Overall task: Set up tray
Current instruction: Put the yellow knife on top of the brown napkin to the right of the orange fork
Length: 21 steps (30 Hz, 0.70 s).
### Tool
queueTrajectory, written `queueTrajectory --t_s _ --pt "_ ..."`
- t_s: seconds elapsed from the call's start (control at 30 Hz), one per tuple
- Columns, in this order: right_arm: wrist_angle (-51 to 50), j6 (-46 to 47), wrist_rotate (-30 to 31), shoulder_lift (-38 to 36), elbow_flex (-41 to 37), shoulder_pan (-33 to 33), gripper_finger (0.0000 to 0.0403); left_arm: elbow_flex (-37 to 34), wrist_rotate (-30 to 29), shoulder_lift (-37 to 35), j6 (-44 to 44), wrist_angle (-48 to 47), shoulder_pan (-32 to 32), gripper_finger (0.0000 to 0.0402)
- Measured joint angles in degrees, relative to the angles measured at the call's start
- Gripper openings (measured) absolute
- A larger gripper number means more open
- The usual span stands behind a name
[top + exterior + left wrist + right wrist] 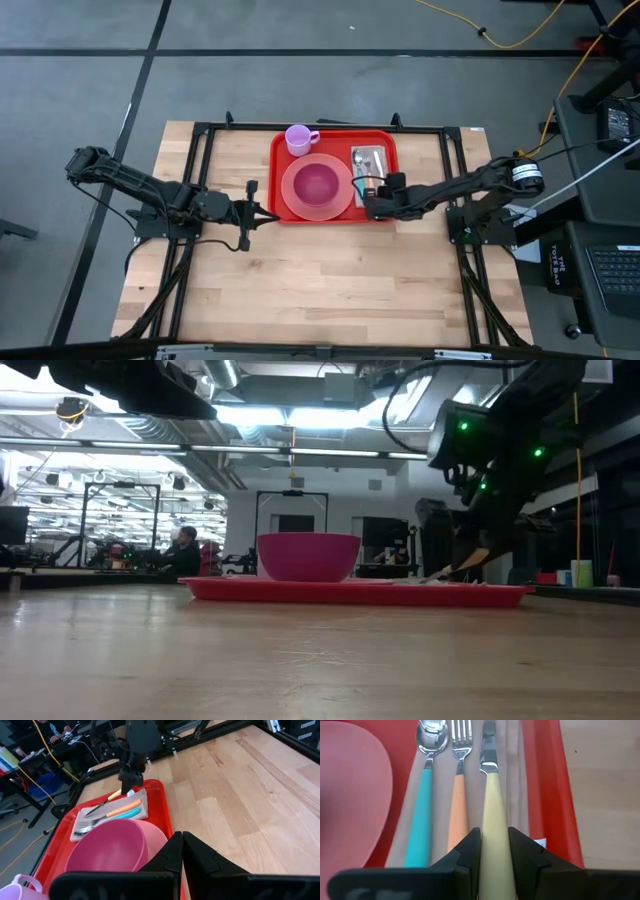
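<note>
Table (pixel 330 280): light wood top w/ black frame rails; both arms reach in from the sides.
Tray (pixel 385 140): red, rounded corners, low rim; lies flat at the far-centre of the table, between the two grippers.
Plate (pixel 296 205): round, pink, on the tray's left part, w/ a deeper magenta bowl (pixel 318 183) on it.
Cup (pixel 298 139): small lilac, handle to the right, at the tray's far-left corner, just beside the plate.
Napkin (pixel 512 750): beige cloth on the tray's right part, under the cutlery.
Cutlery: teal-handled spoon (pixel 420 815), orange-handled fork (pixel 457 805), cream-handled knife (pixel 492 810), side by side.
Right gripper (pixel 494 855): over the tray's near-right corner, fingers pinching the knife handle; knife is tilted, handle end raised.
Left gripper (pixel 182 851): off the tray, just beside its left edge, fingers pressed together, holding nothing.
</note>
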Motion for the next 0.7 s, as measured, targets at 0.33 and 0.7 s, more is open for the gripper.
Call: queueTrajectory --t_s 0.33,0.7 --pt "3.71 0.02 -2.08 3.64 0.0 -1.71 0.008 0.01 0.0 0.02 -0.05 -0.01 0.0 0.0004" --pt "3.67 -0.04 -3.44 3.77 0.0 -1.71 0.0086 0.01 0.0 0.02 0.0 0.0 0.0 0.0007"
